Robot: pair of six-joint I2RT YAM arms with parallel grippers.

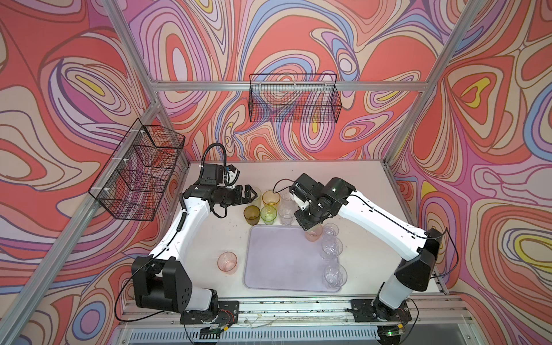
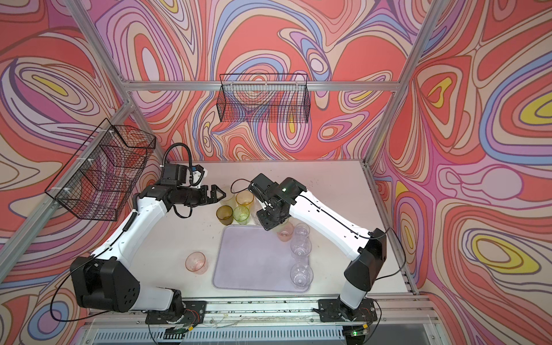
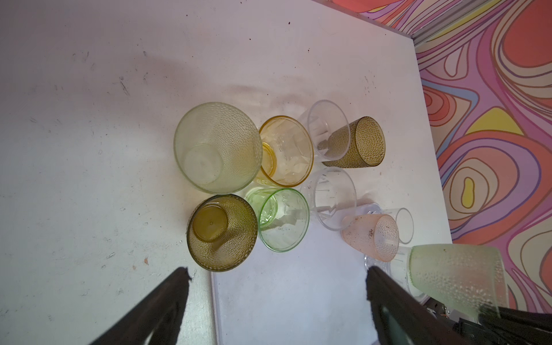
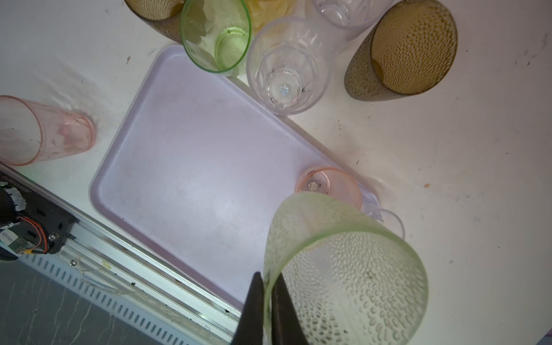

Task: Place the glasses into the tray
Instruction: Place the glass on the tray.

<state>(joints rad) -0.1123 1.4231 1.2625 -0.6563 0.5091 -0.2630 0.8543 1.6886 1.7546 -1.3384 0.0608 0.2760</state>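
Left side first: a lone pink glass stands on the bench just beside the left edge of the tray, well apart from both my arms. Nothing threatens it.

Next, my left jaws hang spread wide and empty at the left end of the cluster of glasses, which sits just past the tray's far edge. Here's the danger as I judge it: they're packed tight. The pale frosted glass crowds the amber glass, and the olive-brown glass sits against the green glass. If I drop in carelessly, one jaw clips a neighbour and tips it. The pale frosted glass is the nearest to these jaws, and I see no contact.

Over to the right, my right jaws are clenched on the thin wall of a frosted green glass, one jaw inside the rim and one outside, so the glass hangs tilted. I reckon a pinch that slim could let it swing or slip. It hangs over the tray's far right corner, close above the corner pink glass. If I lower straight down I may strike that one. If I drift outward the base may catch the rim and tip. Clear glasses line the tray's right edge, so there's little room on that side. The bare tray floor lies toward the left.
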